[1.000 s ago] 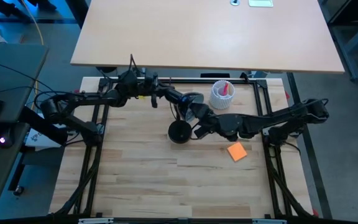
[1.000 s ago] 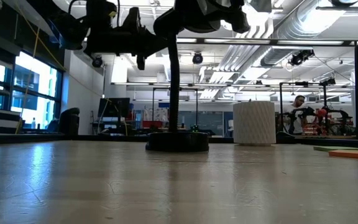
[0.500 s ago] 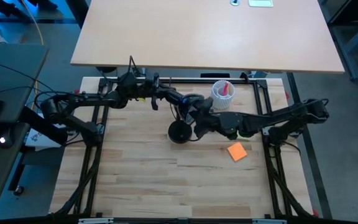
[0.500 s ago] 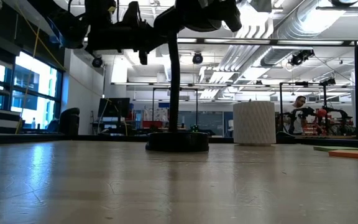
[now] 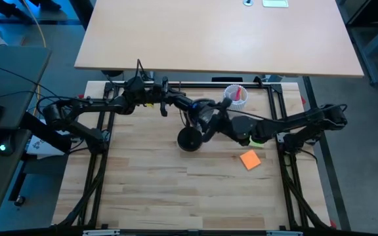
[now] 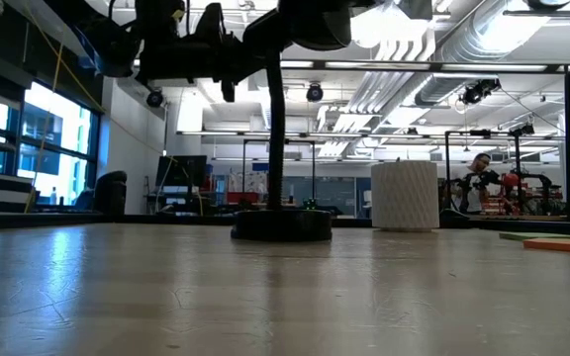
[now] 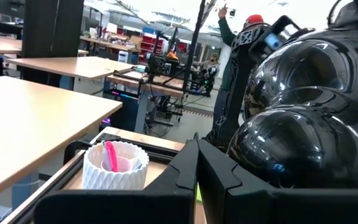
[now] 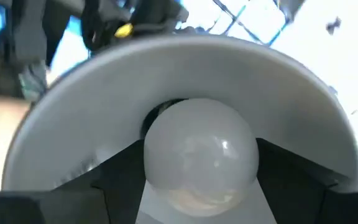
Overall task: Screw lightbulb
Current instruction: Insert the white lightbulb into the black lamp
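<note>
A wooden table [image 5: 149, 190] seen from above, with two dark robot arms meeting over a black desk lamp [image 5: 190, 139] near the table's middle; the right gripper [image 5: 205, 124] reaches in from the right and sits at the lamp's head, just above and beside the round lamp base; in the right wrist view the lightbulb [image 8: 201, 152], white and rounded, sits directly between this claw's two dark fingers [image 8: 114, 171], which flank it closely on either side; whether they press on the glass or stand just clear cannot be told; behind the bulb curves the pale inside of the lamp shade [image 8: 185, 68], with the bulb at its centre; the left gripper [image 5: 176, 101] comes from the left and is clenched, its fingers [image 7: 194, 171] pressed together in the left wrist view, right beside the glossy black lamp head [image 7: 303, 124]; whether it pinches any part of the lamp cannot be told; beyond the right claw, toward the table's far edge, stands a white ribbed cup [image 5: 233, 97] holding a red item; nearer the front edge, to the claw's right, lies an orange square pad [image 5: 249, 159]; in the low view the lamp's stem rises from its base [image 6: 282, 224] and the cup [image 6: 405, 196] stands to its right.
</note>
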Robot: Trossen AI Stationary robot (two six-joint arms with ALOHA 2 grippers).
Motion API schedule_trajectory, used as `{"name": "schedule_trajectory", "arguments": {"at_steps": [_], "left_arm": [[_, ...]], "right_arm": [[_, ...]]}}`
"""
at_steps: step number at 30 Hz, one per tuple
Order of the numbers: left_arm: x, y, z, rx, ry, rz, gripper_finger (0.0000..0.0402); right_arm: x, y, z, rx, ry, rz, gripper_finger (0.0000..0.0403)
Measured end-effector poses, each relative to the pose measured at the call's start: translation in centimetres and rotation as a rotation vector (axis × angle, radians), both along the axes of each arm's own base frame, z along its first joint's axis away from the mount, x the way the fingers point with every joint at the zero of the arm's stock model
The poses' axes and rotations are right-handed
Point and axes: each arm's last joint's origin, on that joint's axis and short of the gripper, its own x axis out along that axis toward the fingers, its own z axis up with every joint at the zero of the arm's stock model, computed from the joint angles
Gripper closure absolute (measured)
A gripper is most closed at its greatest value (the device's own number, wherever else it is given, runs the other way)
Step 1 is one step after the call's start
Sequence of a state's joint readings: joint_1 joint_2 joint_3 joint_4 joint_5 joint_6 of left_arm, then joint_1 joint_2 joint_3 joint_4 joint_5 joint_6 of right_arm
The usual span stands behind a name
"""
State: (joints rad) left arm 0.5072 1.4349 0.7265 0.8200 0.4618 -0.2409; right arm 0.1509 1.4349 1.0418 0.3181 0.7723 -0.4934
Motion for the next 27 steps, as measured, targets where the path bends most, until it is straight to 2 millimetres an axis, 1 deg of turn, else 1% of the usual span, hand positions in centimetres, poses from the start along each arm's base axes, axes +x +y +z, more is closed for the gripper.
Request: {"name": "schedule_trajectory", "arguments": {"at_steps": [4,7,11,15,19,27], "left_arm": [[0.0,0.0,0.0,0.0,0.0,-0.001,0.0401],[0.0,0.0,-0.1,-0.002,0.005,0.0,0.0401],[0.0,0.0,-0.1,0.004,0.008,0.001,0.0401],[0.0,0.0,-0.1,0.003,0.012,0.003,0.0401],[0.0,0.0,-0.2,0.0,0.016,0.007,0.0401],[0.0,0.0,-0.5,0.001,0.044,0.006,0.0401]], "right_arm": [[0.0,0.0,0.3,0.213,-0.161,-0.014,0.0132],[0.0,0.0,0.3,0.325,-0.242,-0.021,0.0132],[0.0,0.0,0.3,0.375,-0.278,-0.023,0.0129],[0.1,0.0,0.4,0.376,-0.282,-0.019,0.0105],[-0.1,0.0,0.9,0.305,-0.261,-0.033,0.0083],[-0.4,1.5,0.7,-0.049,0.009,-0.068,0.008]]}}
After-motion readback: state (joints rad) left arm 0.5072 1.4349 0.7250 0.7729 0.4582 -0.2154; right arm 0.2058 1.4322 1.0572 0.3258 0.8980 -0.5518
